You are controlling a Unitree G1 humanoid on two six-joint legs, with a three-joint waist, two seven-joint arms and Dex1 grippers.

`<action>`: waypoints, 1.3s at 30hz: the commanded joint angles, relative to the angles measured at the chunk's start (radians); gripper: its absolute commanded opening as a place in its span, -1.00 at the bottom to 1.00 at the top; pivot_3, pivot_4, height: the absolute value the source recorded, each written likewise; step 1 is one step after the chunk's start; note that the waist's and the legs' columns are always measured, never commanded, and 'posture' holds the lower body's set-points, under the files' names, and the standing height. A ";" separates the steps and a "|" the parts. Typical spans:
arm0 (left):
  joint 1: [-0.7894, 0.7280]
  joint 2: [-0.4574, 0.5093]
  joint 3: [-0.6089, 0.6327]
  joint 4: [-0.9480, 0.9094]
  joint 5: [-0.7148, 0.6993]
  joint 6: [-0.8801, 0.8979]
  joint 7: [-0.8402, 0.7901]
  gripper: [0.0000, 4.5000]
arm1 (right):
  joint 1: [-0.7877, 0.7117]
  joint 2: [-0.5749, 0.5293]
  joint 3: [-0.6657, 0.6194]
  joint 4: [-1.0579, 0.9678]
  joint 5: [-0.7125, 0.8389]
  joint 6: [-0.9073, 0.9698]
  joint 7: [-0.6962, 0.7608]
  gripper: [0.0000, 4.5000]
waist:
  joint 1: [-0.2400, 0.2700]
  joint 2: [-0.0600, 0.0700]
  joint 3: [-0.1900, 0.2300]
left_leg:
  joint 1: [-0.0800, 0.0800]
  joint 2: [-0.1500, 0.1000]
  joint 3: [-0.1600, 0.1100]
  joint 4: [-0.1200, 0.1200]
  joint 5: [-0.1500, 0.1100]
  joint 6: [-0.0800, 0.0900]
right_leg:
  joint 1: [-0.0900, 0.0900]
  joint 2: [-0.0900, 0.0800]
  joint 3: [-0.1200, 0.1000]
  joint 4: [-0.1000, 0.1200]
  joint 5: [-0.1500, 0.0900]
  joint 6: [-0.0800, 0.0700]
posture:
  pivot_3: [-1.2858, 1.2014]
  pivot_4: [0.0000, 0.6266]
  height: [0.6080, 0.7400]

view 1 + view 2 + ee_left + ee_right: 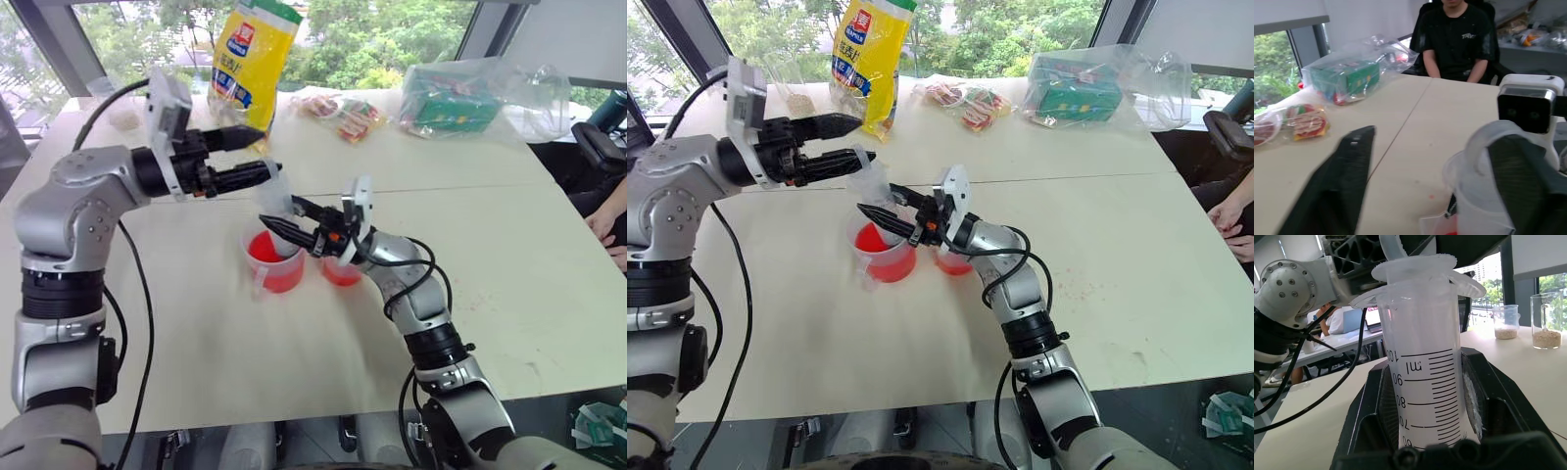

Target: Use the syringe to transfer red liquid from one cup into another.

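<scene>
My right gripper (279,211) is shut on the barrel of the clear syringe (1425,357), holding it upright over the larger cup (257,279), the one with a handle. Red liquid (266,251) fills that cup's bottom. The syringe's tip is hidden behind my right fingers. The smaller handleless cup (341,274), also red inside, stands just right of it behind my right wrist. My left gripper (269,150) reaches in level at the syringe's top, open. The white plunger ring (1484,147) lies against one finger (1523,181), while the other finger (1337,181) stands well apart.
A yellow bag (250,59), snack packets (343,113) and a bagged green box (451,98) lie along the table's far side. Two clear cups of beige powder (1545,328) stand at the far left corner. A person (1459,39) sits at the table's right end.
</scene>
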 commanded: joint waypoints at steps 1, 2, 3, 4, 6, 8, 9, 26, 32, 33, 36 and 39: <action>-0.016 -0.011 -0.012 -0.042 -0.016 0.016 0.005 -0.30 | -0.020 0.016 0.026 -0.002 0.000 -0.012 0.016 -0.37 | 0.000 0.000 0.000 | 0.000 0.000 0.000 0.000 0.000 0.000 | 0.000 0.000 0.000 0.000 0.000 0.000 | 0.03 -0.52 1.00; -0.016 -0.012 -0.012 -0.046 -0.017 0.018 0.006 -0.53 | -0.021 0.016 0.025 0.000 0.000 -0.012 0.017 -0.37 | 0.000 0.000 0.000 | 0.000 0.000 0.000 0.000 0.000 0.000 | 0.001 0.000 0.000 0.000 0.000 0.000 | 0.03 -0.52 1.00; -0.016 -0.012 -0.012 -0.048 -0.018 0.020 0.007 -0.76 | -0.022 0.017 0.025 0.001 0.001 -0.012 0.018 -0.37 | 0.000 0.000 0.000 | 0.000 0.000 0.000 0.000 0.000 0.000 | 0.001 0.000 0.000 0.000 0.000 0.000 | 0.03 -0.52 1.00; -0.017 -0.013 -0.012 -0.048 -0.019 0.022 0.009 -0.97 | -0.023 0.018 0.025 0.003 0.001 -0.012 0.019 -0.37 | 0.000 0.000 0.000 | 0.001 0.000 0.000 0.000 0.000 0.000 | 0.001 0.000 0.000 0.000 0.000 0.000 | 0.03 -0.52 1.00; -0.022 -0.014 -0.011 -0.049 -0.019 0.023 0.012 -0.99 | -0.023 0.019 0.026 0.003 0.004 -0.007 0.023 -0.37 | -0.001 0.000 0.000 | 0.001 0.000 -0.001 0.000 0.000 -0.001 | 0.001 0.000 0.000 0.000 0.000 0.000 | 0.03 -0.52 1.00; -0.028 -0.014 -0.011 -0.047 -0.010 0.017 0.017 -0.99 | -0.023 0.019 0.029 0.002 0.008 0.003 0.028 -0.37 | -0.001 0.000 0.000 | 0.001 0.000 -0.001 0.000 0.000 -0.001 | 0.001 0.000 0.000 0.000 0.000 0.000 | 0.03 -0.52 1.00; -0.033 -0.015 -0.010 -0.045 -0.007 0.014 0.020 -0.99 | -0.022 0.018 0.031 0.002 0.010 0.008 0.031 -0.37 | 0.000 0.000 0.000 | 0.001 0.000 -0.001 0.000 0.000 -0.001 | 0.001 0.000 0.000 0.000 0.000 0.000 | 0.03 -0.52 1.00; -0.173 -0.009 0.036 0.045 0.005 -0.035 0.028 -0.99 | -0.004 0.006 0.059 0.017 0.024 0.083 0.062 -0.37 | 0.000 0.000 0.000 | 0.000 0.000 -0.001 0.000 0.000 -0.001 | 0.000 0.000 0.000 0.000 0.000 0.000 | 0.03 -0.52 1.00; -0.192 -0.005 0.043 0.065 0.015 -0.046 0.022 -0.99 | -0.002 0.001 0.063 0.011 0.028 0.090 0.063 -0.37 | 0.000 0.000 0.000 | 0.000 0.000 -0.001 0.000 0.000 -0.001 | 0.000 0.000 0.000 0.000 0.000 0.000 | 0.03 -0.52 1.00; -0.194 -0.005 0.044 0.068 0.017 -0.048 0.021 -0.99 | -0.002 0.000 0.063 0.011 0.029 0.091 0.063 -0.37 | 0.000 0.000 0.000 | 0.000 0.000 -0.001 0.000 0.000 -0.001 | 0.000 0.000 0.000 0.000 0.000 0.000 | 0.03 -0.52 1.00; -0.198 -0.006 0.044 0.069 0.018 -0.052 0.018 -0.99 | -0.001 -0.001 0.064 0.009 0.028 0.092 0.064 -0.37 | 0.000 0.000 0.000 | 0.000 0.000 -0.001 0.000 0.000 -0.001 | 0.000 0.000 0.000 0.000 0.000 0.000 | 0.03 -0.52 1.00; -0.199 -0.006 0.045 0.069 0.019 -0.055 0.018 -0.99 | -0.003 -0.002 0.064 0.010 0.028 0.093 0.064 -0.37 | 0.000 0.000 0.000 | 0.000 0.000 -0.001 0.000 0.000 -0.001 | 0.000 0.000 0.000 0.000 0.000 0.000 | 0.03 -0.52 1.00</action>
